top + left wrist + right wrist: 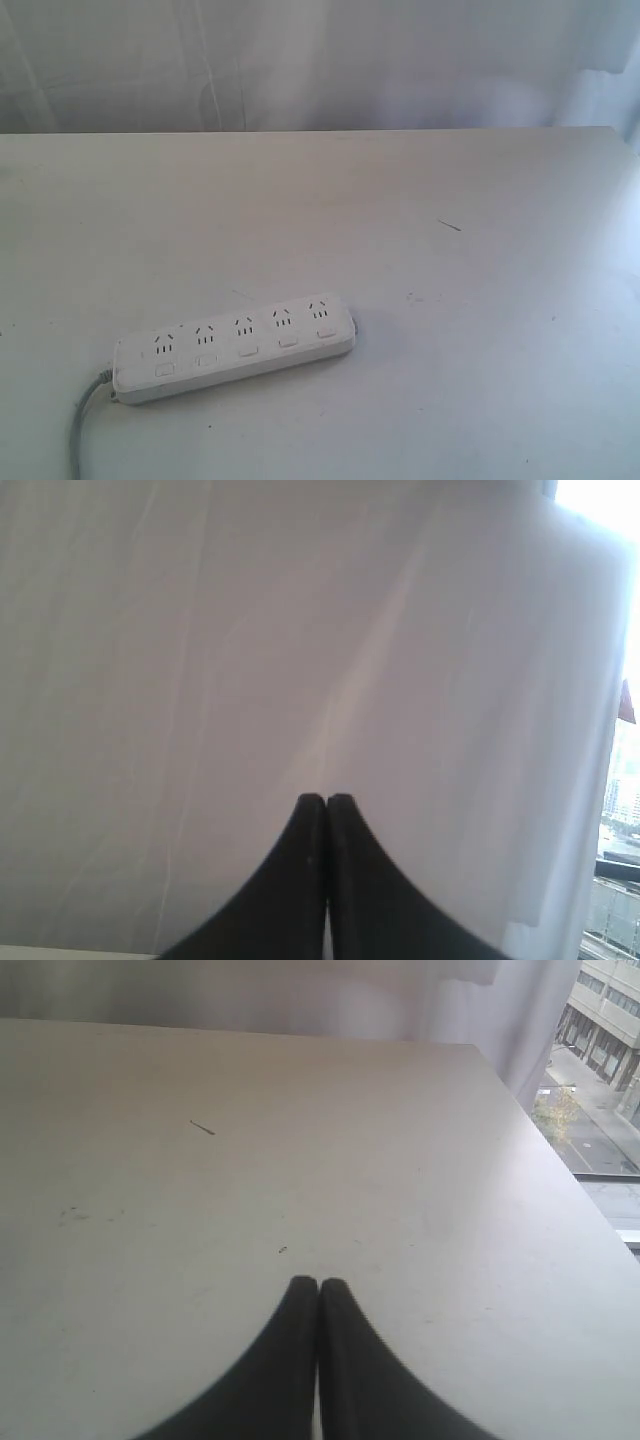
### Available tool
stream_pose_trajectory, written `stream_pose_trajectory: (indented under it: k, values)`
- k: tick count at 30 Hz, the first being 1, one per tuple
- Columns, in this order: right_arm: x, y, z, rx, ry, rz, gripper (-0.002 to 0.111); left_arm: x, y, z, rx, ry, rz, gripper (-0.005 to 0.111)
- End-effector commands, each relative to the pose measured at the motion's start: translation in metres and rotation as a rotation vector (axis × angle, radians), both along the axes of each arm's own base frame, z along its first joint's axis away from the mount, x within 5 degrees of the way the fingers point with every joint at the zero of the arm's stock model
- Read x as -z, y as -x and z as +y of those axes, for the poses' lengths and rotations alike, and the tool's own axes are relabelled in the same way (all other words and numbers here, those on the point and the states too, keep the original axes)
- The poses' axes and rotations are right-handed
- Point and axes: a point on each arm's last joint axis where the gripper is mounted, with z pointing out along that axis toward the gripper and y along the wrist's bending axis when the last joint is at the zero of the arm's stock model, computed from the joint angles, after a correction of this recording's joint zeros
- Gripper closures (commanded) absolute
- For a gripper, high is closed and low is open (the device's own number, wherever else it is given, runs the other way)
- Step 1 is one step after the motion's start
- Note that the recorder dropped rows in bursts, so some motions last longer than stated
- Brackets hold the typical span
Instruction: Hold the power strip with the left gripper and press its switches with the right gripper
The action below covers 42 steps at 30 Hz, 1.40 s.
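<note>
One power strip (225,368) lies flat on the table (470,330), in the near 7 o'clock area of the exterior view. Its long axis runs from about 8 o'clock to about 2 o'clock. The grey cord (80,425) exits the 8 o'clock end and trails toward 6 o'clock. The switches (248,351) form the near row, the sockets (243,326) the far row. The right gripper (318,1285) is empty, fingers pressed together, above the tabletop. The left gripper (326,802) is likewise closed and empty, facing a white curtain (200,630).
</note>
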Motion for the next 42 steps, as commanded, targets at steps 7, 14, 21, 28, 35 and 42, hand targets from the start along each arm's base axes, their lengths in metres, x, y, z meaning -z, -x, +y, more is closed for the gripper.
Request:
stream_pose_trajectory:
  k: [7,14,21,28,35,42]
  values:
    - [0.0,0.0,0.0,0.006,0.001,-0.009,0.108,0.0,0.0,0.0,0.009,0.01,-0.003,0.107]
    - [0.0,0.0,0.0,0.006,0.001,-0.009,0.108,-0.002,0.002,-0.001,0.018,0.01,-0.028,0.107]
    - [0.0,0.0,0.0,0.006,0.001,-0.009,0.108,0.005,-0.002,-0.002,0.014,-0.011,0.054,0.107]
    - [0.0,0.0,0.0,0.006,0.001,-0.009,0.108,0.011,-0.004,-0.009,0.032,-0.172,0.146,0.096]
    - [0.0,0.0,0.0,0.005,0.0,-0.009,0.108,-0.012,-0.007,-0.006,-0.029,-0.251,0.209,0.08]
    - [0.0,0.0,0.0,0.005,0.0,-0.009,0.108,-0.042,-0.023,-0.005,-0.032,-0.276,0.308,0.08]
